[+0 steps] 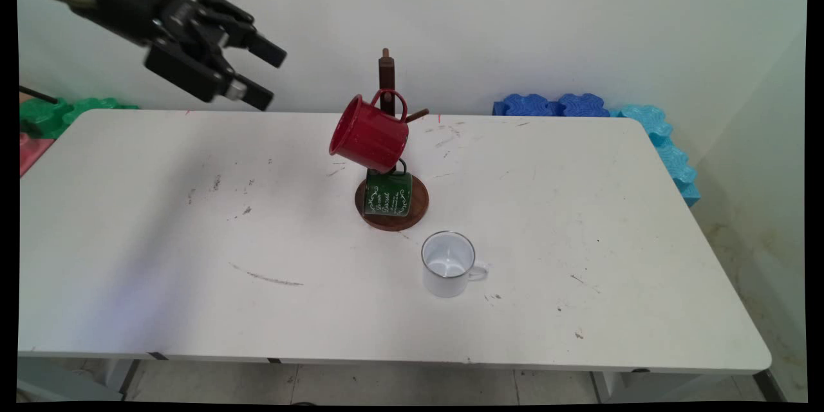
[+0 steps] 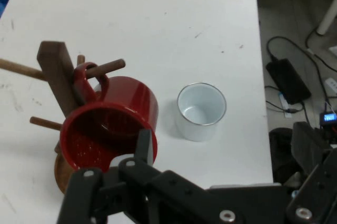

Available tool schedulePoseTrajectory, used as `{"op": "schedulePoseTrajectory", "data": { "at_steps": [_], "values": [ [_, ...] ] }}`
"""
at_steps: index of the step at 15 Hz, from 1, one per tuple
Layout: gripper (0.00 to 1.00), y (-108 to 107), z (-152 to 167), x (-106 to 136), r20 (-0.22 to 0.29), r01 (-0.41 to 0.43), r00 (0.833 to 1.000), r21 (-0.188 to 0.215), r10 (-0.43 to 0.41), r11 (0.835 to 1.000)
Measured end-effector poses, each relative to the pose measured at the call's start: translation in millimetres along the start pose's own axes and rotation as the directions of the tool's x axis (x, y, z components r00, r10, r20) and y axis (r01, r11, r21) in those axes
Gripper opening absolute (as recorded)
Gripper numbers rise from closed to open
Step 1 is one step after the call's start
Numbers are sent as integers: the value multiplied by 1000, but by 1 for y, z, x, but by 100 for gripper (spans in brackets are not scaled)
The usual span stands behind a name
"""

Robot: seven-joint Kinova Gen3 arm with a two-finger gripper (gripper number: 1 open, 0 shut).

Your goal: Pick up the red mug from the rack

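1. Three mugs on show. The red mug [image 1: 369, 134] hangs tilted by its handle from a peg of the wooden mug stand [image 1: 387, 77]; nothing visible inside it.
2. Green mug [image 1: 388, 193]: low on the same stand, above its round base; its inside is hidden.
3. White mug [image 1: 449, 264]: upright on the bench [image 1: 161, 238], near the stand, empty.
4. End effector [image 1: 265, 74]: raised well left of the stand, fingers spread, holding nothing, touching nothing.

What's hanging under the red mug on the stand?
A green mug hangs below the red mug, just above the stand's round wooden base. Its peg and handle are mostly hidden behind the mugs.
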Motion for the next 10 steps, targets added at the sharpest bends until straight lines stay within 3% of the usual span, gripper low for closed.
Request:
{"op": "schedulePoseTrajectory", "data": {
  "at_steps": [10],
  "values": [
    [100, -9, 53, -36, -7, 114, 994, 38, -113, 993]
  ]
}}
